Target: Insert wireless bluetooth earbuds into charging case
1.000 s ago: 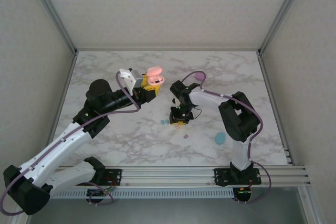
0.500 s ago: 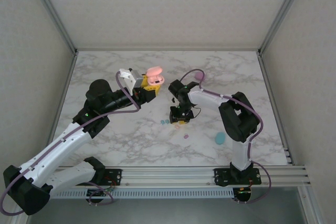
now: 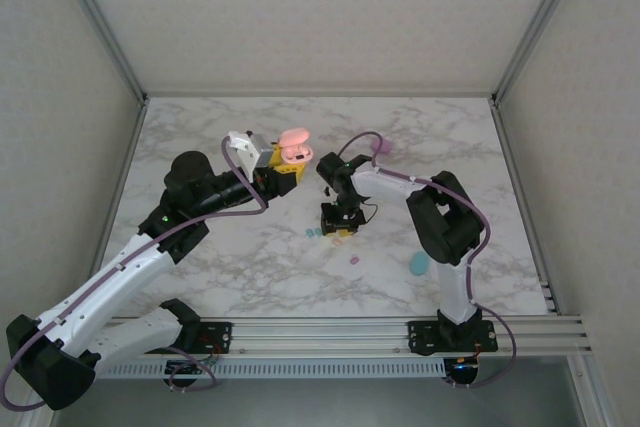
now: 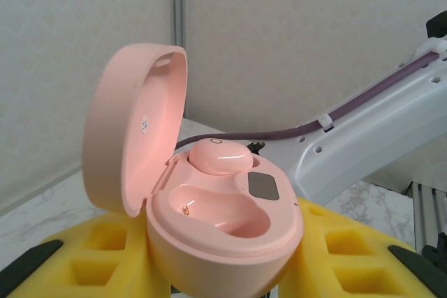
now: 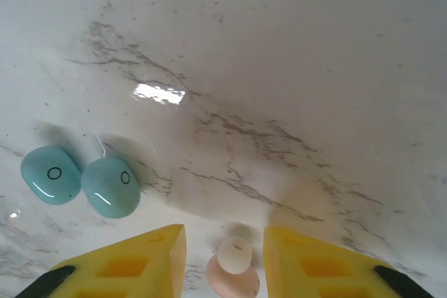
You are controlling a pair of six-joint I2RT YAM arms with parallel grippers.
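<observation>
The left end effector (image 4: pixel 223 280) pinches the open pink case (image 4: pixel 216 232), while the right end effector (image 5: pixel 225 263) stands spread around a pink earbud (image 5: pixel 232 277), half cut off.

I see the pink charging case (image 4: pixel 223 235) held upright in my left end effector (image 4: pixel 223 273), lid hinged open. One pink earbud (image 4: pixel 218 156) is seated and the other well is empty. A second pink earbud (image 5: pixel 234 266) lies on the desk between the parted fingers of my right end effector (image 5: pixel 223 232). Two teal earbuds (image 5: pixel 50 174) lie side by side nearby.
</observation>
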